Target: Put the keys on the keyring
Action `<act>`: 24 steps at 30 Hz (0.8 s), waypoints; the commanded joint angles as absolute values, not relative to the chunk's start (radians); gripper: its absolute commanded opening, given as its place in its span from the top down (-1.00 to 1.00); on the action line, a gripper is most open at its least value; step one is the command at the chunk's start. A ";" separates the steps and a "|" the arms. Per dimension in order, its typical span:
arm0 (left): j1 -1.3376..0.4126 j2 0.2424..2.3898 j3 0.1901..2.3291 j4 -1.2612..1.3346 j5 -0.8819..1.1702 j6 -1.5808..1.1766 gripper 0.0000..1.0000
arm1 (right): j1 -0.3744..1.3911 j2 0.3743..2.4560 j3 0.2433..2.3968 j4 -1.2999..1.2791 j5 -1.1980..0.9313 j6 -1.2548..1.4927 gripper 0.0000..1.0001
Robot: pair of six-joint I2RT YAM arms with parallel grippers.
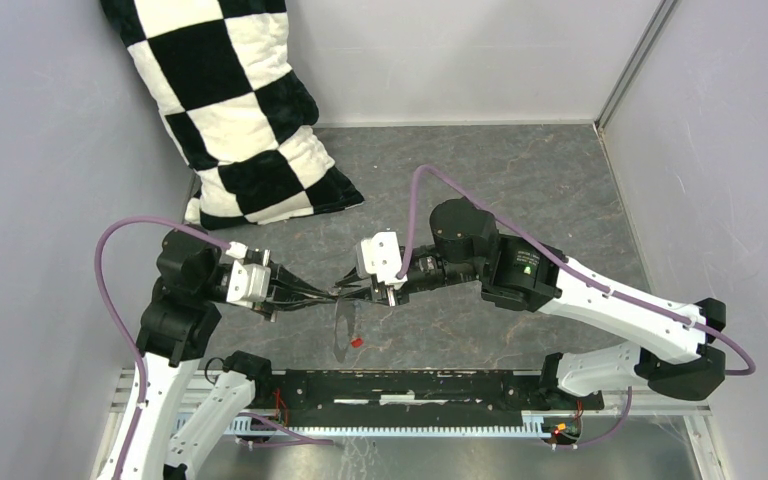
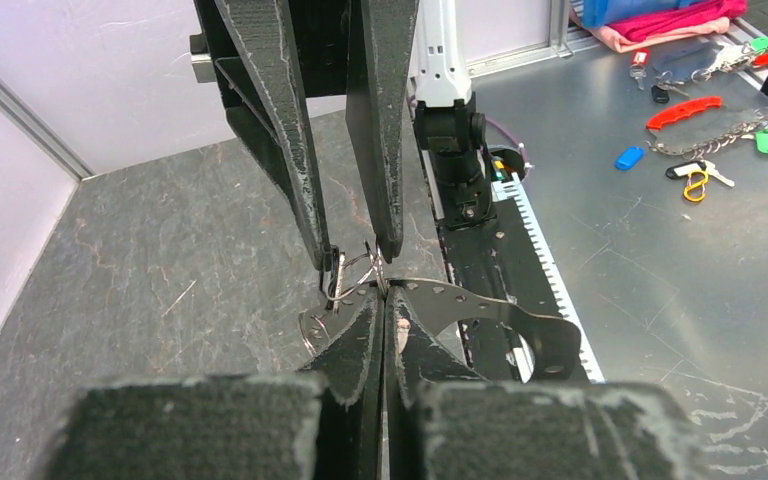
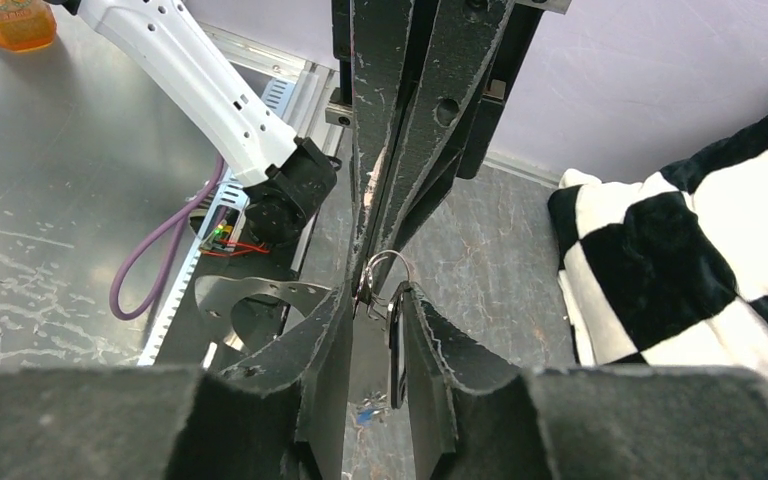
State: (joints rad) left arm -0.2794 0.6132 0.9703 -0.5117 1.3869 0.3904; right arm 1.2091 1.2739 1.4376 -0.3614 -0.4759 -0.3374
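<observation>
Grey slate table [image 1: 520,180]. Left gripper [image 2: 384,297]: jaws shut, pinching keyring [image 2: 352,272] above it. Right gripper [image 3: 382,292]: jaws narrow, partly open around the ring. On table: red key [image 1: 356,341]. Advice: steady ring, feed key's hole onto wire end.

The checkered pillow [image 1: 230,110] blocks the desk [image 1: 520,170] at eleven o'clock; twelve to two lies open; a red key [image 1: 356,342] sits at six.
</observation>
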 commanded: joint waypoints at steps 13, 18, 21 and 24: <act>-0.282 0.593 0.966 -0.462 1.361 0.363 0.95 | 1.213 1.273 1.445 -0.344 -0.455 -0.365 0.99; -0.282 0.585 0.962 -0.462 1.360 0.364 0.95 | 1.213 1.277 1.461 -0.360 -0.441 -0.374 0.99; -0.282 0.586 0.963 -0.462 1.366 0.368 0.95 | 1.213 1.289 1.469 -0.360 -0.440 -0.372 0.96; -0.282 0.587 0.965 -0.462 1.367 0.371 0.96 | 1.213 1.303 1.478 -0.349 -0.459 -0.363 0.85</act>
State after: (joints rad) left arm -0.2790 0.5934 0.9600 -0.4984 1.3510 0.3908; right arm 1.2091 1.2797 1.4380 -0.3683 -0.4583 -0.3565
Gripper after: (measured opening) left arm 0.023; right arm 0.065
